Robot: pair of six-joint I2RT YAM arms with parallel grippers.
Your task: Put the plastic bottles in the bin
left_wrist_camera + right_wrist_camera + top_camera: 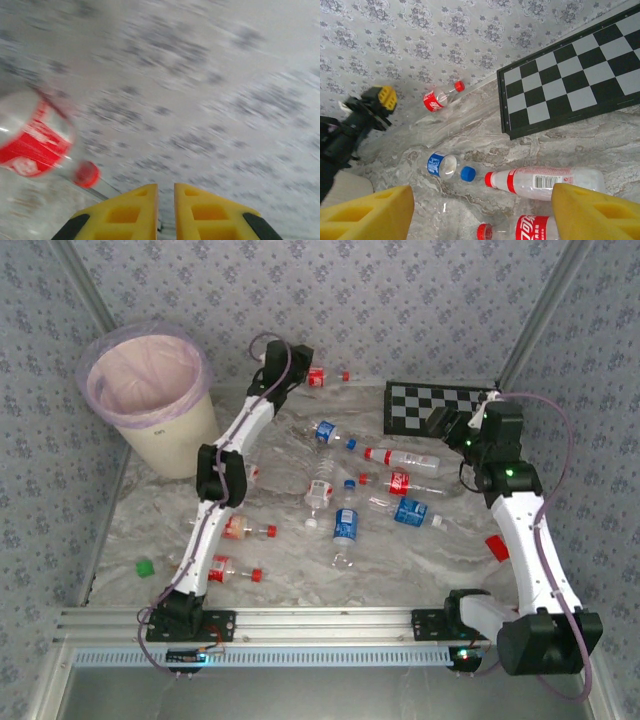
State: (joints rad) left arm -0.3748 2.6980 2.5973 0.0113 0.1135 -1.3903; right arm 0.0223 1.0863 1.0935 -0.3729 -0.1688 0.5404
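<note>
As its wrist view reveals, left fingers [125,215] closed empty beside red-labelled bottle [35,145], right fingers [365,215] apart

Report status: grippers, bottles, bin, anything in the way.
Left gripper shut, empty, red-capped bottle beside it. Right gripper open over scattered bottles. Bin shows no bottle inside. Nothing blocking it.

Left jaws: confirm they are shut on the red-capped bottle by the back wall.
Wrong. The left jaws are shut, but on nothing: in the left wrist view the red-capped bottle by the back wall lies off to one side, apart from them.
</note>
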